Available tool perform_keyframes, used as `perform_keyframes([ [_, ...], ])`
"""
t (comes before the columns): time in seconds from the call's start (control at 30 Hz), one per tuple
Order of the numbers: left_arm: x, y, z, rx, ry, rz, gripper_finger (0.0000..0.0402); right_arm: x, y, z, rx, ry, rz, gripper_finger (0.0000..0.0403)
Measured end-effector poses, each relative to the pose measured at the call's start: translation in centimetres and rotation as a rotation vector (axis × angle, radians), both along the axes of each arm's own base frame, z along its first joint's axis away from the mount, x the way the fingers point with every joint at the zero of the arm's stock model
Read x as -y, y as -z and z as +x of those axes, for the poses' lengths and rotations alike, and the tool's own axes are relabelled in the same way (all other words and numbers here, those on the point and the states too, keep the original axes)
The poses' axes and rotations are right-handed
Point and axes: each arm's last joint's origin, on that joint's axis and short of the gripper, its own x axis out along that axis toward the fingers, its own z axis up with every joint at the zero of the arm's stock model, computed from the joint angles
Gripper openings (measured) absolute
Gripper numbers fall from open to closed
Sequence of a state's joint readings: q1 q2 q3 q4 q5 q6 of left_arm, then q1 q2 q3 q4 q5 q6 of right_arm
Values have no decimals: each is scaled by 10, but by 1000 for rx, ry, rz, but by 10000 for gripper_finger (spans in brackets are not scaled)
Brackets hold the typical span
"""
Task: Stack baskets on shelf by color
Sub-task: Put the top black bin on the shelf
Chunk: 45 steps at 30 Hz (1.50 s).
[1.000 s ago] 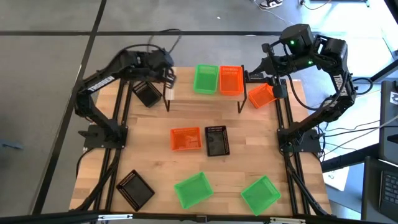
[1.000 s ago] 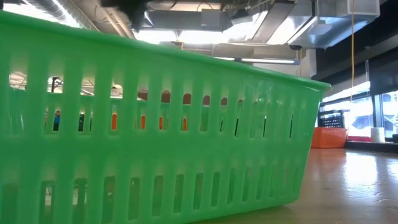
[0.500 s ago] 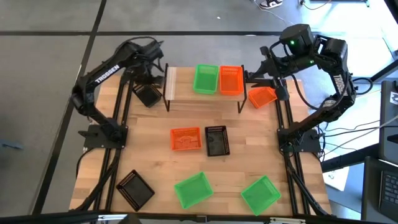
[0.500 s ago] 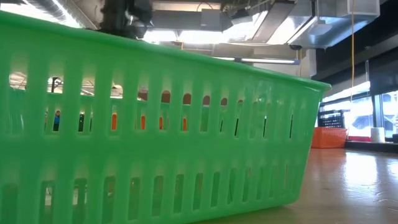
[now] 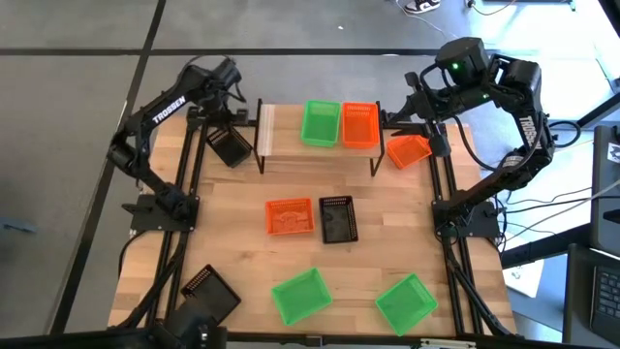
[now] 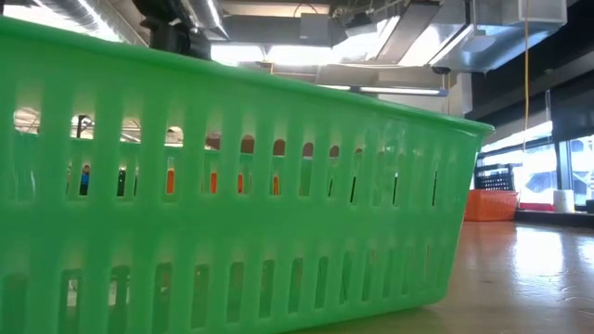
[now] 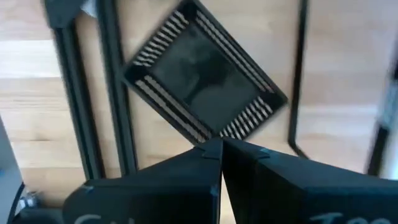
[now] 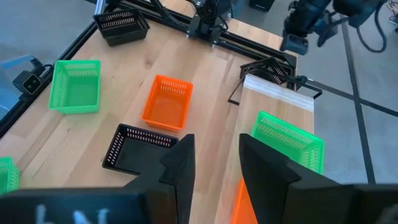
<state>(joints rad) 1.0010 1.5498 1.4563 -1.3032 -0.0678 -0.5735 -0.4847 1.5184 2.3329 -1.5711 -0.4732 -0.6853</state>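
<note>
**A:** High view first. How do the arms stand?

**B:** The left gripper [image 5: 230, 76] is lowered over the black basket left of the shelf. A second ago it hung over the left end of the shelf [image 5: 266, 131], and that end now lies bare. The right gripper [image 5: 423, 97] hovers by the shelf's right end and has not shifted.

**A:** And the baskets?

**B:** None has moved. A green basket [image 5: 321, 123] and an orange basket [image 5: 359, 124] sit side by side on the shelf. A black basket [image 5: 230, 147] lies on the table just left of it, and a second orange basket [image 5: 407, 149] just right. Two black, two green and one orange are scattered nearer.

**A:** Low view?

**B:** A near green basket [image 6: 232, 186] fills it, with slotted walls, same as before.

**A:** Left wrist?

**B:** The left gripper [image 7: 221, 149] is clenched on nothing. The black basket [image 7: 205, 87] lies skewed beneath it, open top up.

**A:** Right wrist?

**B:** The right gripper [image 8: 214, 162] is spread with nothing between its fingers, looking over the shelf [image 8: 277, 93] and the green basket [image 8: 289, 140].
</note>
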Motion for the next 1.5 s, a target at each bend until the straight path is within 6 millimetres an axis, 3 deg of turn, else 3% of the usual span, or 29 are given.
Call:
perform_keyframes([
  [0.13, -16, 3, -10, 21, -12, 36, 0, 0, 0, 0, 0, 0, 0, 122],
  [0.37, -25, 2, -24, 11, 4, 59, 1, 0, 0, 0, 0, 0, 0, 122],
  [0.6, -36, 11, -32, 3, -46, 30, 44, 0, 0, 0, 0, 0, 0, 122],
  [0.8, -51, 33, -27, -30, -5, -24, 77, 0, 0, 0, 0, 0, 0, 122],
  [0.97, -63, 56, -22, -86, 178, -86, 76, 0, 0, 0, 0, 1, 0, 122],
  [1.23, -82, 90, -24, -148, 272, -169, 75, 0, 0, 0, 0, 1, 0, 122],
  [1.5, -88, 94, -22, -167, 331, -126, 75, 0, 0, 0, 0, 1, -1, 122],
])
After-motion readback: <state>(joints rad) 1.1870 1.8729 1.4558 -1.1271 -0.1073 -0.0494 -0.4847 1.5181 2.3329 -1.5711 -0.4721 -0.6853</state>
